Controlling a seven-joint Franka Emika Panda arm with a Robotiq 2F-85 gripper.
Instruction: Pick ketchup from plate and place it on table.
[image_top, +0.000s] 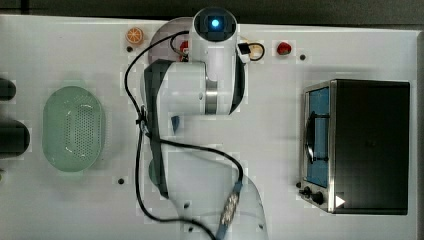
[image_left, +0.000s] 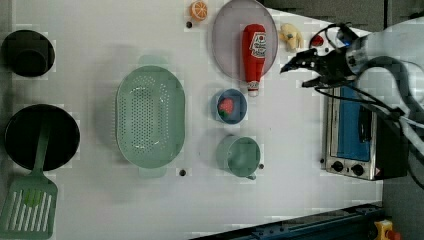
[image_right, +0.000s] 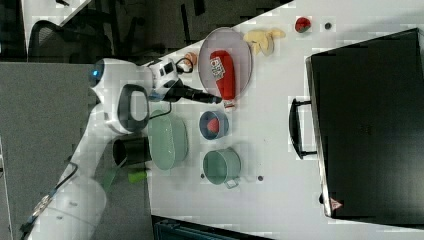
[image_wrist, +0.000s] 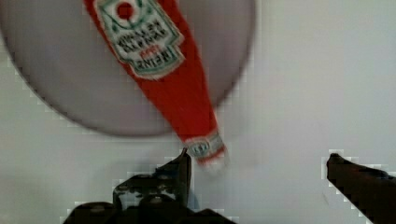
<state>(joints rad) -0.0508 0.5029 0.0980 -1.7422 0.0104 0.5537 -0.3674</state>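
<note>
The ketchup is a slim red bottle lying on the pale lilac plate, with its white cap end poking over the rim toward the blue bowl. In the wrist view the ketchup runs across the plate, and its cap sits close by one of my fingers. My gripper is open with nothing between its fingers. In the left view my gripper hangs over the white table, to the right of the bottle's cap end. In the right view the ketchup lies just past my gripper.
A blue bowl holding a strawberry sits just beyond the cap. A green cup and a mint basket stand farther off. The toaster oven is below my arm in the left view. A yellow toy and an orange slice flank the plate.
</note>
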